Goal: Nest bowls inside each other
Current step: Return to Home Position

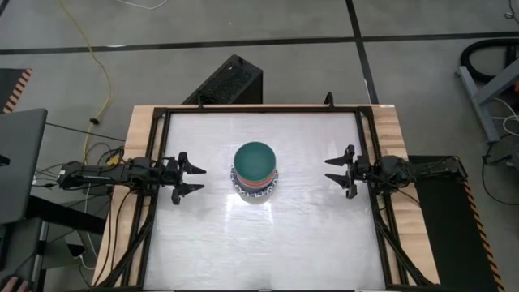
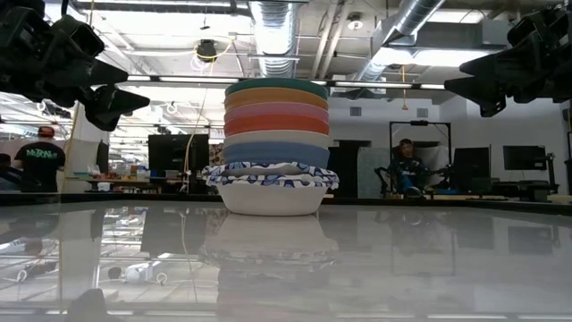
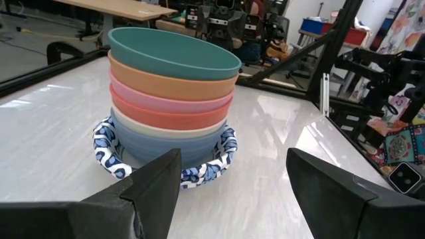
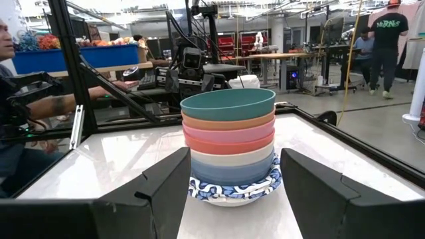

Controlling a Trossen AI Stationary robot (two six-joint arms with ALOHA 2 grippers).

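Note:
The bowls stand nested in one upright stack at the table's middle. A dark green bowl is on top, then orange, pink, red, cream and greyish blue ones, all inside a white bowl with a blue-patterned rim whose base rests on the table. My left gripper waits open at the table's left edge, pointing level at the stack. My right gripper waits open at the right edge, also facing it. Neither gripper touches a bowl.
A black frame runs round the glossy white tabletop. Free table surface lies on all sides of the stack. People and workbenches show in the room beyond the table.

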